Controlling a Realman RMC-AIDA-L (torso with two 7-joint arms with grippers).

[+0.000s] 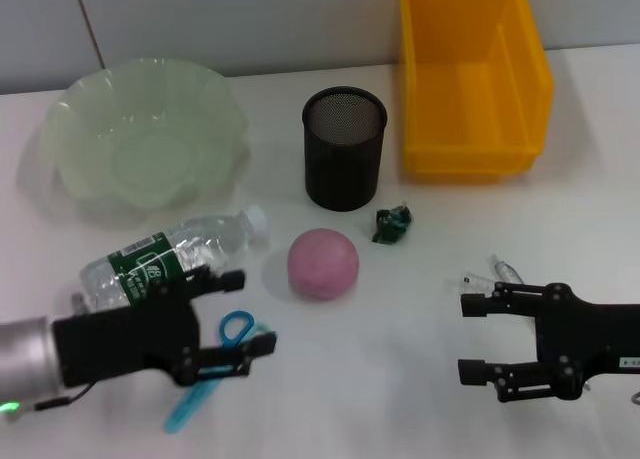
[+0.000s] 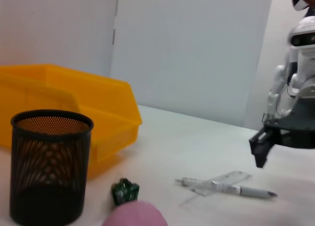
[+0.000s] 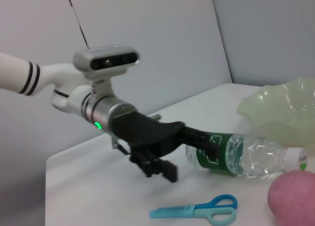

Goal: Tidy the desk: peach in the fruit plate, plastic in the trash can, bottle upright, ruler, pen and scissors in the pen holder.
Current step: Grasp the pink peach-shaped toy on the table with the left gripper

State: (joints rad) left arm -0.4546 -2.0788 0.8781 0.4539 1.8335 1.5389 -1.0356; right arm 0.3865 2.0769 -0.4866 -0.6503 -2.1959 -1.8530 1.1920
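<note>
White desk; both grippers, left gripper [image 1: 232, 324] and right gripper [image 1: 476, 337], spread wide, empty; left should straddle the lying bottle [image 1: 170, 255] squarely

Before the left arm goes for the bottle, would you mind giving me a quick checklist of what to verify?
1. Left end effector open: ok, fingers spread and empty.
2. Bottle reachable: ok, it lies on its side just beyond the left end effector.
3. Bottle cap on: ok, white cap visible.
4. Scissors out of the way: not ok, they lie under the left end effector.
5. Peach clear of the bottle: ok, it sits apart, near the cap.
6. Right end effector clear: ok, open, over by the pen and ruler.
</note>
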